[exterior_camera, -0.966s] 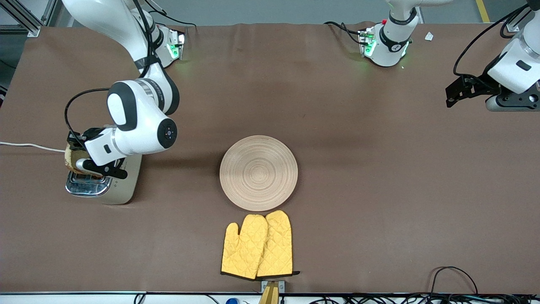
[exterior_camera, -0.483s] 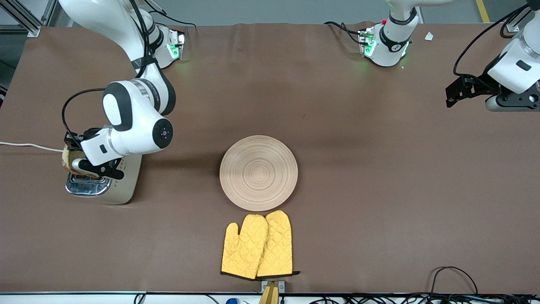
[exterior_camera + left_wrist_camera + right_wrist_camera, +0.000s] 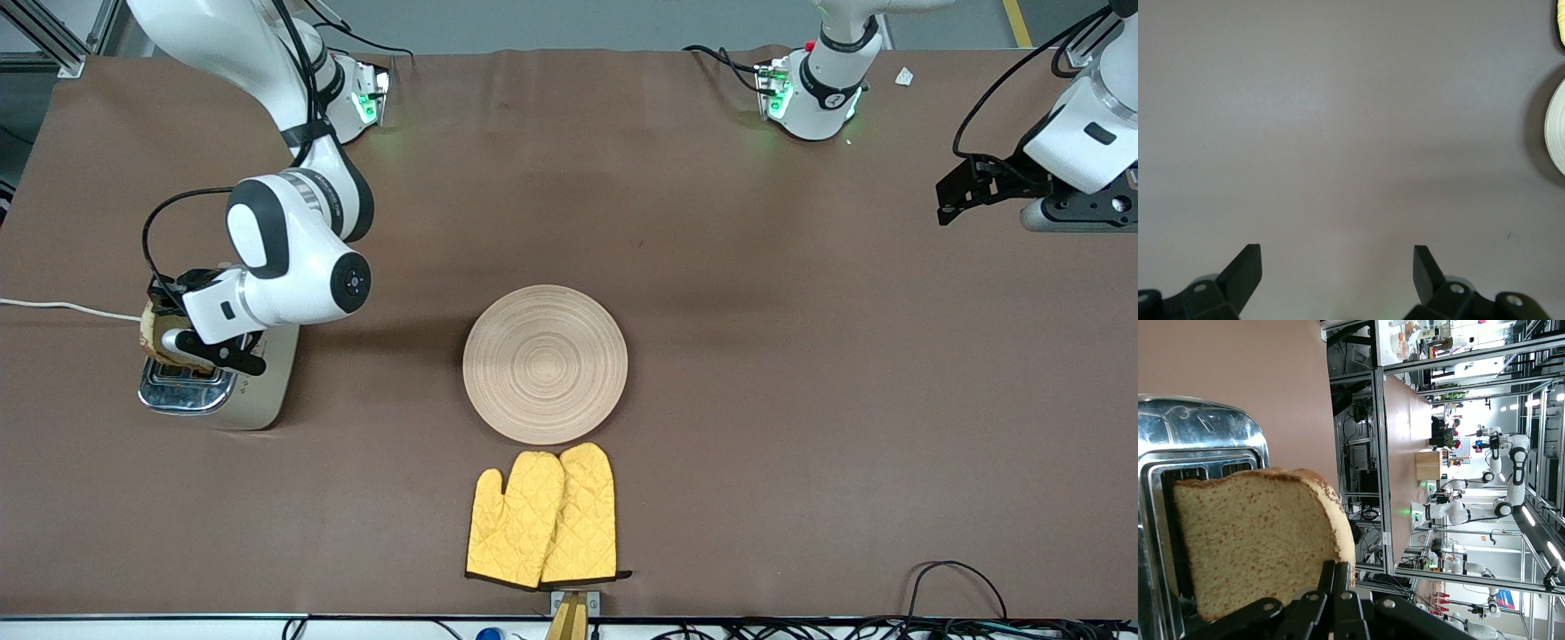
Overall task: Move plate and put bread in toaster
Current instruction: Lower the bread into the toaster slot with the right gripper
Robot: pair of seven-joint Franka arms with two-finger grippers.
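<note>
A brown tabletop (image 3: 756, 356) carries the round wooden plate (image 3: 545, 364) at its middle, two yellow oven mitts (image 3: 542, 517) just beside it nearer the front camera, and the toaster (image 3: 222, 387) toward the right arm's end.

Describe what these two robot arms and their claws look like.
Both arms have glossy white shells with dark grey to black joint bands. The right arm has a round dark cap at its wrist and a looping black cable. Both bases glow green. The left claw has black wedge-shaped fingers; the right claw is black too.
</note>
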